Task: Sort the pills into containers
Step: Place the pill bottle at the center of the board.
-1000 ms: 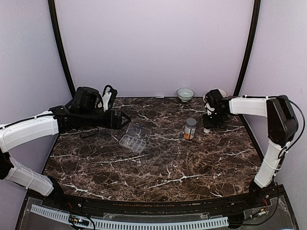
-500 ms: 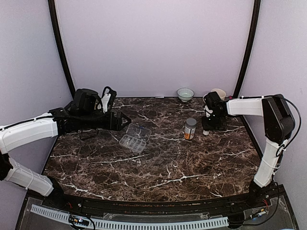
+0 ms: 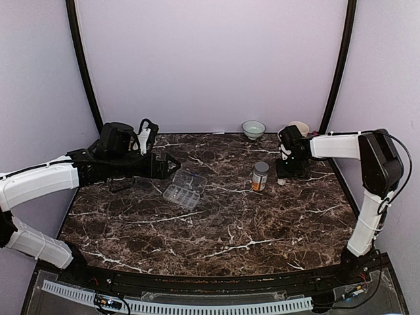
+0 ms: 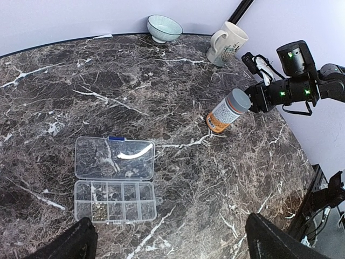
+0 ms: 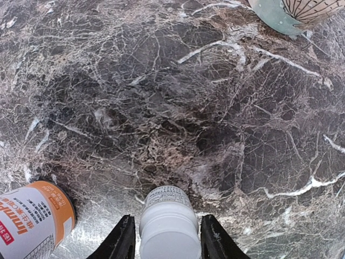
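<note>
So the thing to watch here is who's close to what. The flat clear plastic organizer box (image 4: 114, 201), little compartments showing and its hinged lid flopped open, lies on the dark marble table (image 4: 215, 178). It's near the left claw (image 4: 172, 237), at about 10 o'clock from it in the left wrist view. Its long side runs 9-to-3, roughly in line with that claw's two tips. The left claw is spread wide with nothing in it. The bottles are over on the other side though. The right claw (image 5: 167, 218) sits narrow around a small white bottle (image 5: 168, 240), one finger at 9 and one at 3 o'clock of it. Whether it's really pinching the bottle or just clear of it, I can't tell. The orange pill bottle with the grey cap (image 5: 32, 221) stands just beside the white one, at 9 o'clock from it. From above, the box is at 9 o'clock from both bottles and well apart from them. My guess is the right arm has to bring a bottle over to the box, with the left arm the nearer one to steady it.
</note>
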### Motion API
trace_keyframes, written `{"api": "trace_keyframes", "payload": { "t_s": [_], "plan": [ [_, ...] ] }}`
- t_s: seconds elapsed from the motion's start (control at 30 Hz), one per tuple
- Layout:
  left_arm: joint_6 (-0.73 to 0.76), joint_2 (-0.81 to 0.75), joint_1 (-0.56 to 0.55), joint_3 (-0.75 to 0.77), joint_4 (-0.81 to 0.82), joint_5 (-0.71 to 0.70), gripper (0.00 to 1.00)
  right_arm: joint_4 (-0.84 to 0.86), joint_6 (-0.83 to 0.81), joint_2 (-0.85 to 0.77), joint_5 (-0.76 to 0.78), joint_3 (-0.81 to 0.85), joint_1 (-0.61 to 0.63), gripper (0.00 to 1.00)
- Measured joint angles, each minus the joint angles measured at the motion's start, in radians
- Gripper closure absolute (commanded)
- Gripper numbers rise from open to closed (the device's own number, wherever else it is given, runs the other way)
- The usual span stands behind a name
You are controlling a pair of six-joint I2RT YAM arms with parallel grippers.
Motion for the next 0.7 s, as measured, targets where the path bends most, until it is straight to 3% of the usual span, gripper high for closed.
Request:
{"api": "trace_keyframes", "payload": {
  "t_s": [0.5,0.6,0.7],
  "plan": [
    [-0.014,-0.016,0.0,-0.008,0.013,0.023,0.09,-0.009,0.003,-0.105,0.027,0.005,0.0,0.47],
    [-0.018,-0.027,0.0,-0.025,0.034,0.022,0.18,-0.001,-0.003,-0.158,0.033,0.014,0.002,0.42],
    [-0.022,-0.058,0.0,-0.051,0.039,0.008,0.08,0.018,-0.013,-0.214,0.029,0.014,0.01,0.41]
  ]
}}
